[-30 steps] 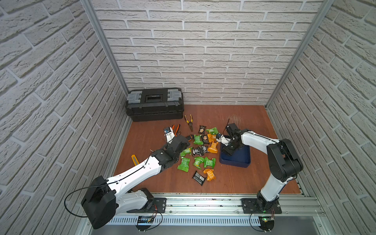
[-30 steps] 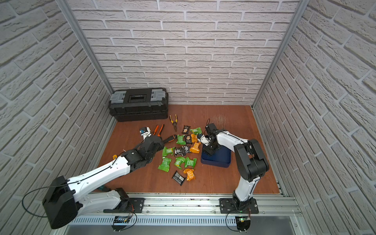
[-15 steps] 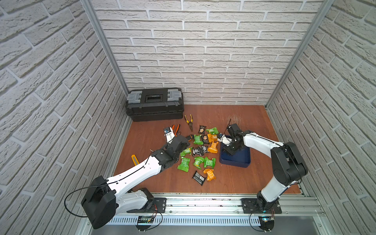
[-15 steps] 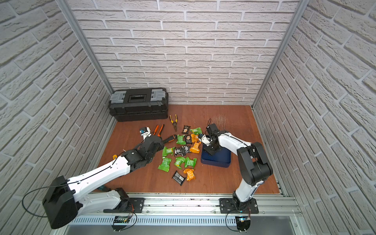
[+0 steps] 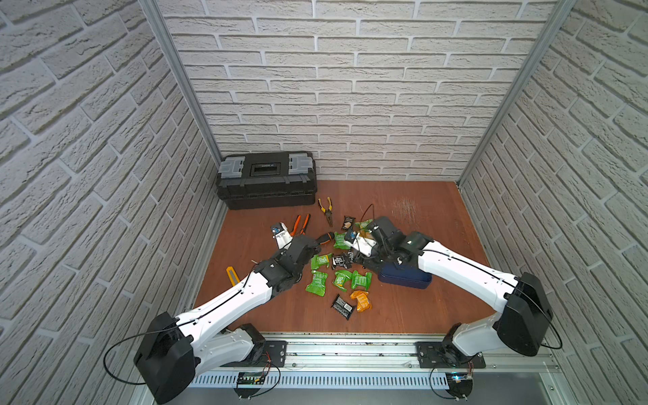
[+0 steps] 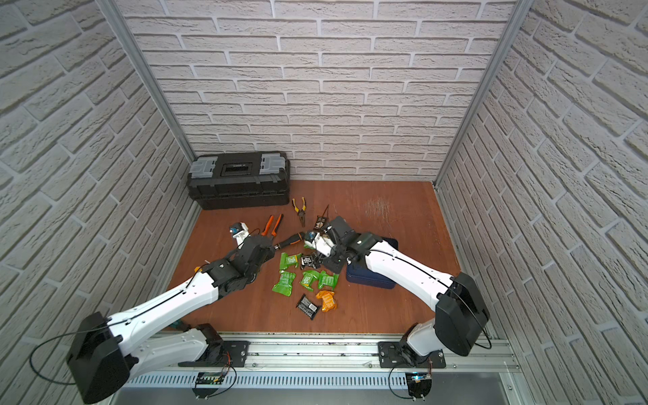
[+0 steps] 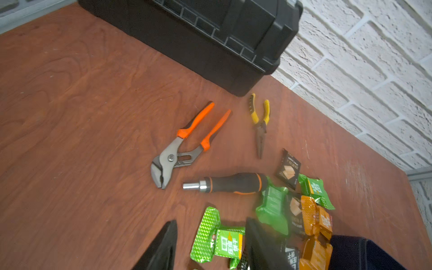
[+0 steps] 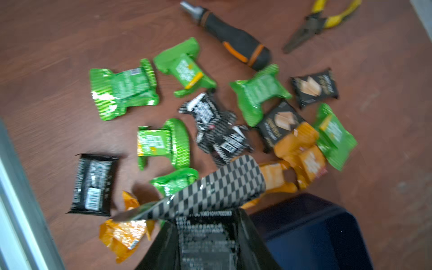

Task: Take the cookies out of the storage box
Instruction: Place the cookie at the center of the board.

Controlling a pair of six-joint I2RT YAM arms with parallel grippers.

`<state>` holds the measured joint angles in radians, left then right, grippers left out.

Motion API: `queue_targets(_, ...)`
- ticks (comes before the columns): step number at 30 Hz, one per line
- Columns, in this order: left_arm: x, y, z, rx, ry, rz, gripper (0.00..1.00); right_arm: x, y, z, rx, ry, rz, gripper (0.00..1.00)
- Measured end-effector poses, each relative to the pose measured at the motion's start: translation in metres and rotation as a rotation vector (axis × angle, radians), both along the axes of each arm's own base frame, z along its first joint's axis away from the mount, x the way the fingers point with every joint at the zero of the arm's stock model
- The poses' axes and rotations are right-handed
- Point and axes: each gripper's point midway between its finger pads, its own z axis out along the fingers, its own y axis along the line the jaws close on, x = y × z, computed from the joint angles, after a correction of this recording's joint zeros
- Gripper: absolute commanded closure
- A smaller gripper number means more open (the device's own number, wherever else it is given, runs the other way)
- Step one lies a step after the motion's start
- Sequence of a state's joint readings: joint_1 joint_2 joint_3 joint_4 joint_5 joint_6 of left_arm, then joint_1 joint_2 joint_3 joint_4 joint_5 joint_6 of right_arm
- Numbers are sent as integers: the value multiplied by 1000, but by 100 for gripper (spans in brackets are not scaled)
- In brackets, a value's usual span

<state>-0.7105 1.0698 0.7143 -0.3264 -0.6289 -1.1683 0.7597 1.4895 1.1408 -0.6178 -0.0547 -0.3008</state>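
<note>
You look to be mid-removal. Your right end effector (image 5: 366,261) grips a black cookie packet (image 8: 210,238) at the storage box's (image 8: 327,233) 10 o'clock corner. Next, carry it toward 9 o'clock and release it among the cookies (image 8: 124,91) on the worktop (image 5: 403,315). Your left end effector (image 7: 211,224) gapes empty. The arm hides most of the box's interior.

My two arms, the left arm (image 5: 228,301) and the right arm (image 5: 463,270), are smooth white shells joined by chunky black housings, with small dark screw holes dotted along the white links. A thin black cable loops out from each shoulder block, and my left gripper (image 7: 210,245) ends in matte black wedge-shaped fingers (image 7: 163,247)
</note>
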Motion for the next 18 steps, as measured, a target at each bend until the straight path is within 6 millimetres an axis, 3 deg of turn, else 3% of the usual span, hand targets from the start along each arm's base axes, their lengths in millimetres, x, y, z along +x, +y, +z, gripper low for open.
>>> queue_targets(4,-18,35,-4,-33,-12,94,47,-31,42,-26,-40,50,127,77)
queue_targets(7,-35,59,-9,-45,-17,154,47,-40,63,-46,-74,76,178,77)
queue_targets(13,-57,89,-13,-64,-10,234,48,-38,94,-79,-133,92,234,77)
queue_targets(18,-66,98,-13,-62,-10,255,48,-34,100,-96,-184,85,262,74)
